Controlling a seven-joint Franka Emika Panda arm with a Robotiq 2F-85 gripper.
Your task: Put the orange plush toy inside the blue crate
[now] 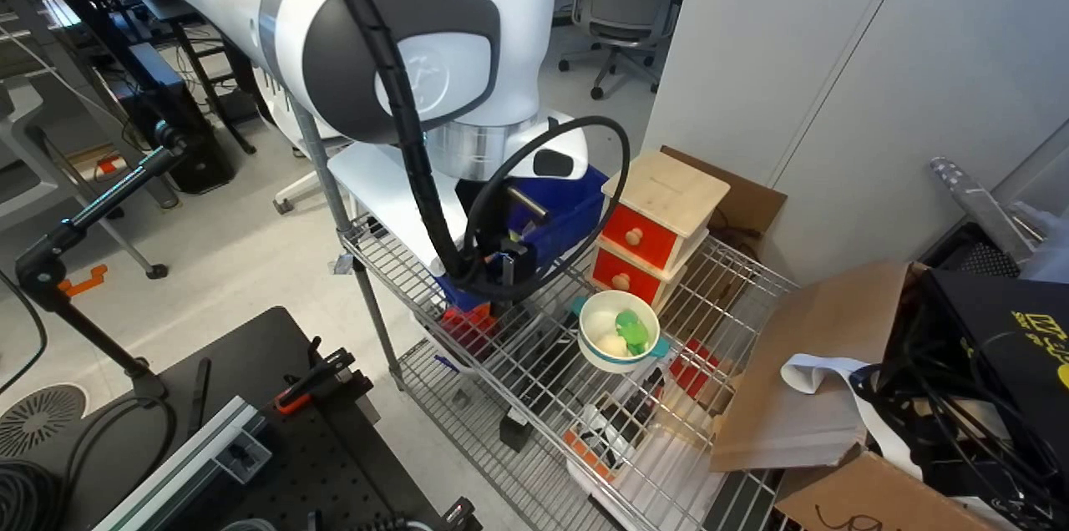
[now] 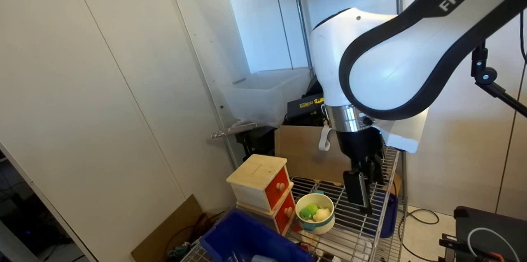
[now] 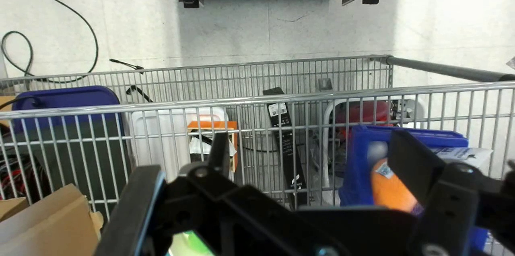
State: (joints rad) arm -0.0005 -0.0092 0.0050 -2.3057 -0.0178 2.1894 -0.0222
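Note:
The orange plush toy (image 3: 392, 187) with a small pale tag lies inside the blue crate (image 3: 358, 175) in the wrist view, near the wall toward the middle of the picture. My right finger hides part of it. The toy does not show in the exterior views. The crate shows in both exterior views, partly behind the arm (image 1: 576, 218) in the first and cut by the bottom edge (image 2: 247, 231) in the second. My gripper (image 3: 310, 139) is open, with nothing between its fingers. It hangs above the shelf's front side in both exterior views (image 1: 509, 272) (image 2: 362, 206).
A cream bowl (image 2: 316, 225) with green and pale yellow items stands beside the crate on the wire shelf (image 1: 534, 356). A wooden box with red drawers (image 1: 660, 222) stands behind it. An open cardboard box (image 1: 802, 372) and a black bench (image 1: 309, 456) flank the shelf.

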